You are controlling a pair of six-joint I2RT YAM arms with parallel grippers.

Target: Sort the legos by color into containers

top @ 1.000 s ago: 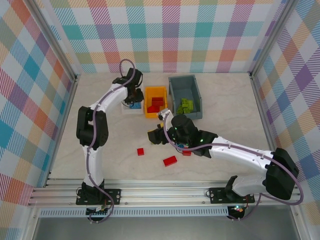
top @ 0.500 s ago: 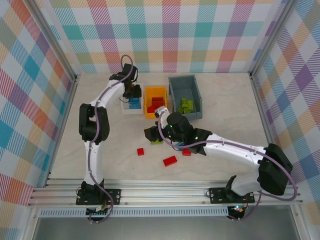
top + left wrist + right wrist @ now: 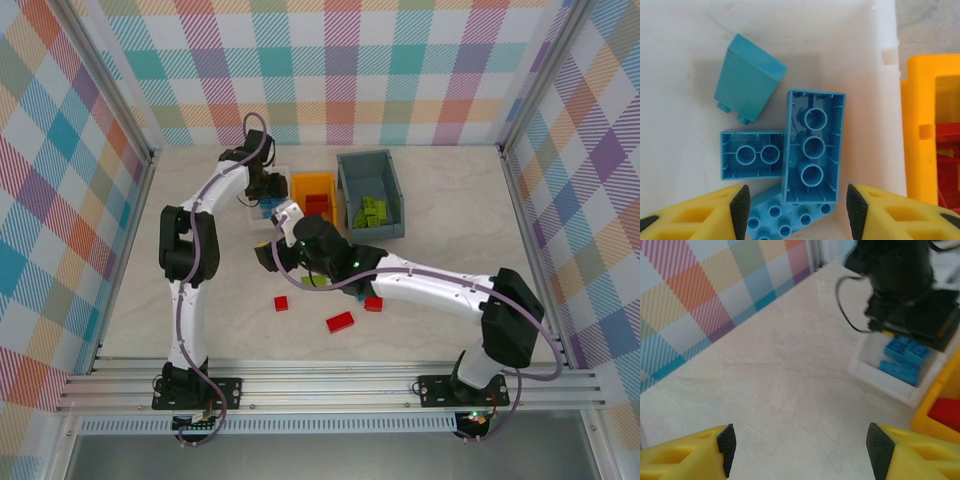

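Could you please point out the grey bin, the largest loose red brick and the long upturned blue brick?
grey bin (image 3: pixel 367 178), top external view, bare floor at its far end.
largest loose red brick (image 3: pixel 340 322), top external view, middle of its top.
long upturned blue brick (image 3: pixel 814 148), left wrist view, its middle tube.

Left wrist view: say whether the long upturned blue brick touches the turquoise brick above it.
Apart. The left wrist view shows the floor of the white bin between the turquoise brick and the long blue brick at its top corner.
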